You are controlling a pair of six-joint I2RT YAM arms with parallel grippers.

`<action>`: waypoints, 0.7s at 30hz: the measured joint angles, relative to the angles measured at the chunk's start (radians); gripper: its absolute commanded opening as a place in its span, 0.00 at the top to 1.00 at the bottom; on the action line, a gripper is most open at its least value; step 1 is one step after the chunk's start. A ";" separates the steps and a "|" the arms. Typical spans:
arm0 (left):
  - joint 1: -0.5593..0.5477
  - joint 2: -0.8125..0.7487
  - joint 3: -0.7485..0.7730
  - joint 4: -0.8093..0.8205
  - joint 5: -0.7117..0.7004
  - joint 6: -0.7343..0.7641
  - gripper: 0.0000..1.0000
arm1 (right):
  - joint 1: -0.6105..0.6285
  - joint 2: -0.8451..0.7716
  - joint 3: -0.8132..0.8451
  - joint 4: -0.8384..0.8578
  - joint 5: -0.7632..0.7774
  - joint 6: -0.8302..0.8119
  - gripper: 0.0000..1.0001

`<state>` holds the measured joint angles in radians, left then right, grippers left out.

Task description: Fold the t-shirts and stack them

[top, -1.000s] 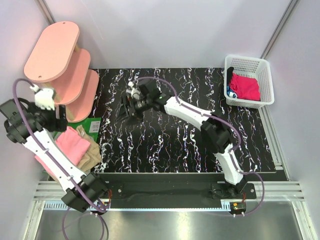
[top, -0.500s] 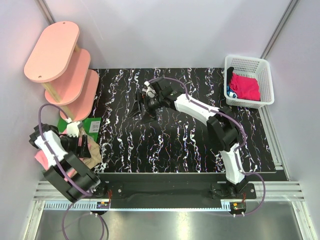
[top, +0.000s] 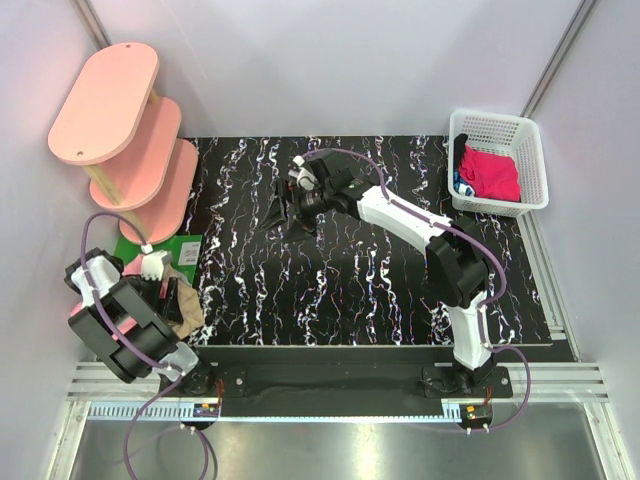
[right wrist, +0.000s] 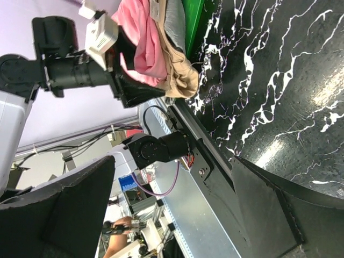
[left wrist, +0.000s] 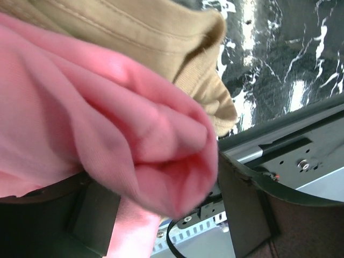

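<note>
A salmon-pink t-shirt (left wrist: pixel 107 123) lies bunched on a tan-beige t-shirt (left wrist: pixel 150 32), both at the table's front left corner. My left gripper (left wrist: pixel 161 215) is down on this pile. Its jaws stand wide, with a thick fold of the pink cloth bulging between them. From above, the left gripper (top: pixel 160 290) covers most of the pink t-shirt (top: pixel 132 267); the tan t-shirt (top: pixel 187 305) pokes out beside it. A magenta-red t-shirt (top: pixel 490 172) sits crumpled in the white basket (top: pixel 495 122). My right gripper (top: pixel 282 212) hovers open and empty over the back middle of the table.
The middle of the black marbled table (top: pixel 350 280) carries no cloth. A pink oval three-tier shelf (top: pixel 105 100) stands at the back left, with a green board (top: pixel 168 248) below it. The metal rail (right wrist: pixel 199 215) runs along the near edge.
My left arm has swung down from beside the shelf and folded onto the pink and tan pile. Its jaws have narrowed a little. My right gripper has shifted slightly to the right.
</note>
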<state>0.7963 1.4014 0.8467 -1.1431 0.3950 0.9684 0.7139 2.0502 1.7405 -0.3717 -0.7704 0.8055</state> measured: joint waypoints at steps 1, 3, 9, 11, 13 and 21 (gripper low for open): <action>-0.001 -0.011 0.002 -0.008 0.000 0.011 0.23 | -0.001 0.000 -0.002 -0.001 0.001 0.000 0.03; -0.003 -0.036 0.017 -0.050 0.002 0.045 0.22 | -0.003 0.000 -0.003 -0.001 0.002 0.000 0.03; -0.005 -0.092 0.204 -0.174 0.051 0.142 0.22 | -0.005 -0.002 -0.006 0.000 0.003 0.000 0.03; -0.005 -0.093 0.269 -0.176 0.081 0.160 0.22 | -0.005 -0.005 -0.013 0.000 0.004 0.000 0.03; -0.005 -0.089 0.295 -0.175 0.106 0.167 0.23 | -0.006 -0.013 -0.024 0.000 0.006 0.000 0.03; -0.040 0.060 0.221 -0.182 0.133 0.143 0.23 | -0.020 -0.024 -0.043 0.000 0.020 -0.001 0.01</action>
<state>0.7559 1.4616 1.0676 -1.3247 0.5282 1.1118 0.6937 2.0258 1.6970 -0.3717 -0.7502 0.8047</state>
